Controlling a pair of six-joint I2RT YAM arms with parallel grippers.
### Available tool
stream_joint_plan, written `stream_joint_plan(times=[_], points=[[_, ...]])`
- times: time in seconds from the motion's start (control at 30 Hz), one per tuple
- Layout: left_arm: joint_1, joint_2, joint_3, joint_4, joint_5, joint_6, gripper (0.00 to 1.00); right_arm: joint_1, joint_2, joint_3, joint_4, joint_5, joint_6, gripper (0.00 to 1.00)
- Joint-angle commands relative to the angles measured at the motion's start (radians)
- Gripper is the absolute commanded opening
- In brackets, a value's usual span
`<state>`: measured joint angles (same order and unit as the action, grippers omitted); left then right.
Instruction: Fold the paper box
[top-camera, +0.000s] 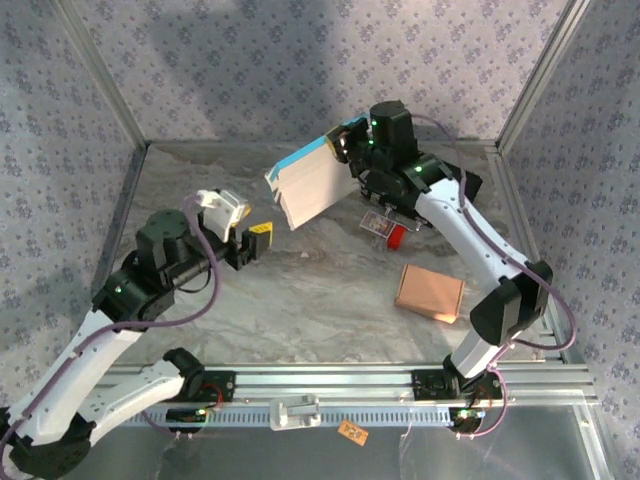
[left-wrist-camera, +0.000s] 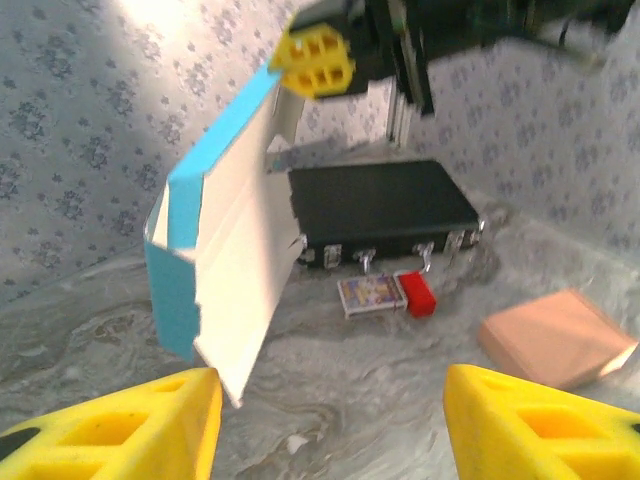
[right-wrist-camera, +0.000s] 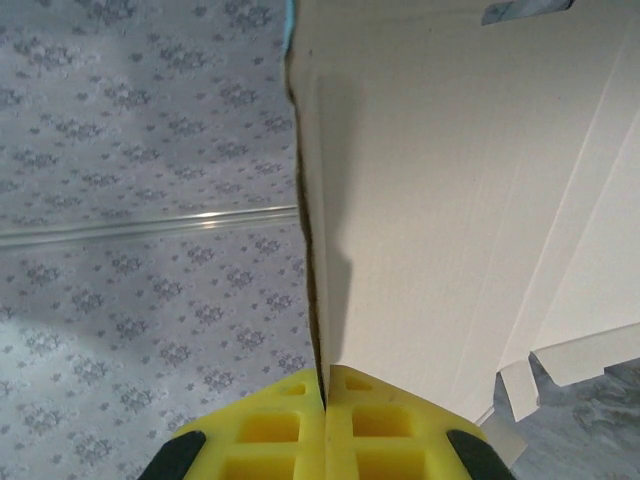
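**Paper box** (top-camera: 310, 185): half-formed, blue outside and white inside. It is held off the table, just left of the black case (left-wrist-camera: 380, 210).
**Right gripper** (right-wrist-camera: 325, 400): pinched tight on one thin panel edge.
**Left gripper** (left-wrist-camera: 330, 430): fingers spread wide and empty, well left of the case.
**Risk:** a push from the left gripper may swing or slip the box out of that single-edge pinch. The creases are blurred, so a flap could possibly buckle.

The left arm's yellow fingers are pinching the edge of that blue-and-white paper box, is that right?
Not quite: it is the right gripper whose yellow fingers are pinching the edge of the paper box, as the right wrist view shows. The left gripper is open and apart from the box.
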<state>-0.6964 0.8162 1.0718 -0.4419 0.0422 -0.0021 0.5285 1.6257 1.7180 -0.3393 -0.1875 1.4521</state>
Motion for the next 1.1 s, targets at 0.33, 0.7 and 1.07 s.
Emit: stream_joint_plan(times=[0.33,0.7,1.07], points=[[-0.097,0.176,-0.018,0.186,-0.350,0.126,0.66,-0.003,-0.129,0.023,-0.190,0.041,0.104,0.00],[-0.098,0.251,0.027,0.210,-0.348,0.111,0.61,0.009,-0.142,0.018,-0.227,0.022,0.141,0.00],[-0.085,0.274,0.056,0.191,-0.310,0.101,0.11,0.019,-0.154,0.021,-0.286,0.017,0.153,0.00]])
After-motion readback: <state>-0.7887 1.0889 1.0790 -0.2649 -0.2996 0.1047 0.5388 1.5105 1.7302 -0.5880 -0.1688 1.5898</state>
